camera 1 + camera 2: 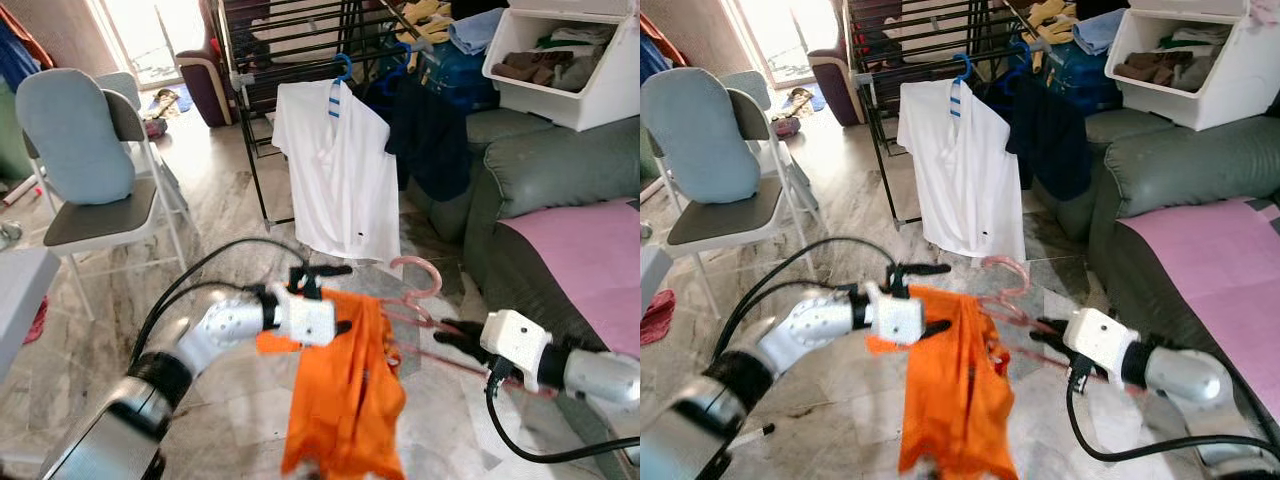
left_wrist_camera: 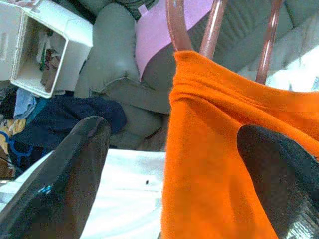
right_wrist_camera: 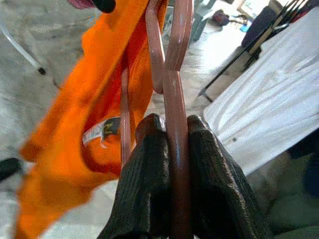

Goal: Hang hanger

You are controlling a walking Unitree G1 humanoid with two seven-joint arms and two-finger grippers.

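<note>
Right end effector (image 3: 177, 149) is clamped on the pink hanger (image 3: 172, 64); left end effector (image 1: 335, 298), fingers apart, steadies the orange shirt (image 1: 345, 400). Hanging on the drying rack (image 1: 290, 40) remains.

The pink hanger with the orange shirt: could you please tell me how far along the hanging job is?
Done: the orange shirt is already partly on the pink hanger. In hand: the right gripper is clamped on the hanger, jaws shut on its stem, while the left gripper sits open at the shirt's shoulder. Left: the hanger's hook is not yet on the drying rack, where a white shirt hangs.
</note>
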